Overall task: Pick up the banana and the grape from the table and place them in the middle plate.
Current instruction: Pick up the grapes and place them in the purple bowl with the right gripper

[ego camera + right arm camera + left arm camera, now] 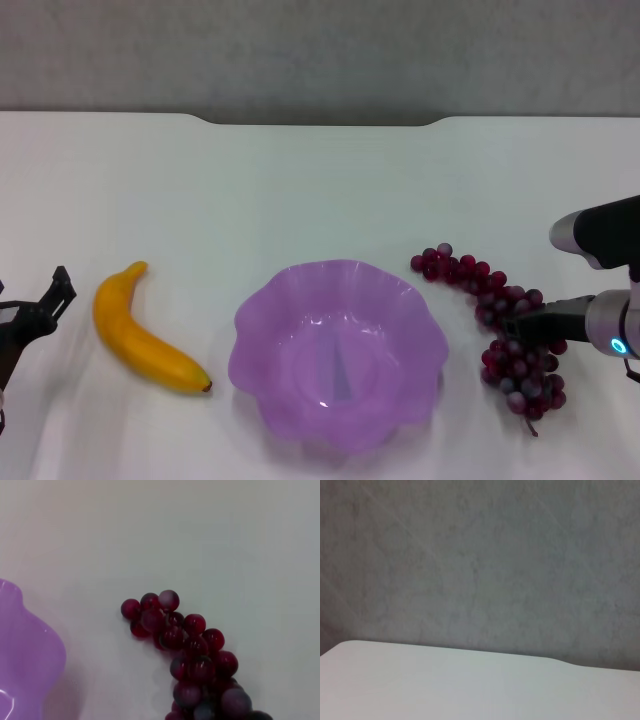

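Purple translucent plate [338, 352] sits mid-bench [300, 190], holding nothing. Right gripper [520, 326] is at the grapes [505, 340], its dark fingers [540, 322] reaching into the middle of the bunch; whether they grip it cannot be told. Left gripper [45, 300] hovers above the bench with fingers spread wide, the banana [140, 335] lying just beside them, untouched, on the plate's side.

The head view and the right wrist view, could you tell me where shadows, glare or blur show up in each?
Head view: soft, even light; the middle plate throws a faint shadow on the table and shows small bright glints inside; the banana stays crisp. Right wrist view: the grape is soft, blurrier toward its nearest berries, each bearing a dull highlight; the plate's rim looks smeared.
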Robot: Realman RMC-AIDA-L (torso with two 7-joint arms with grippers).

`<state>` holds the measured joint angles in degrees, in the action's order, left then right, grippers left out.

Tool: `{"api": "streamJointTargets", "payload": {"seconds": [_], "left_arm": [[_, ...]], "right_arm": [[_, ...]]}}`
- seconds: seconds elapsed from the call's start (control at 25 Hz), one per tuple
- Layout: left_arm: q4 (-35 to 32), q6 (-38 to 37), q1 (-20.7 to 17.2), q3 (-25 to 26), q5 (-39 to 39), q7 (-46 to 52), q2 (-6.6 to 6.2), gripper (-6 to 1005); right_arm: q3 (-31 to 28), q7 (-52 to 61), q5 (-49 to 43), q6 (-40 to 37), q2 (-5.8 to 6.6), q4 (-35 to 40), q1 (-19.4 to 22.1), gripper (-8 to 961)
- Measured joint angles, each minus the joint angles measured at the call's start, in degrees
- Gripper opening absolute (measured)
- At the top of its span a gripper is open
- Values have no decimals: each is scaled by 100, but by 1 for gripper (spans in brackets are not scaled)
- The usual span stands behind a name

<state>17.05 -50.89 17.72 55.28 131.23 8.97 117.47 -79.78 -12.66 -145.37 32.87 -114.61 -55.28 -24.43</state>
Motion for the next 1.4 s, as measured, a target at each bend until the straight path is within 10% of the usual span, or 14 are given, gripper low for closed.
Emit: {"api": "streamJointTargets", "payload": {"seconds": [0.68,1.4], "left_arm": [[0,0,20,0,11,-9,0,907],[-5,0,14,0,9,-10,4,906]], "right_arm": [[28,0,-10,-162,-8,-13,39,418],[709,-227,-13,-1751,-3,-950,1003,401]]}}
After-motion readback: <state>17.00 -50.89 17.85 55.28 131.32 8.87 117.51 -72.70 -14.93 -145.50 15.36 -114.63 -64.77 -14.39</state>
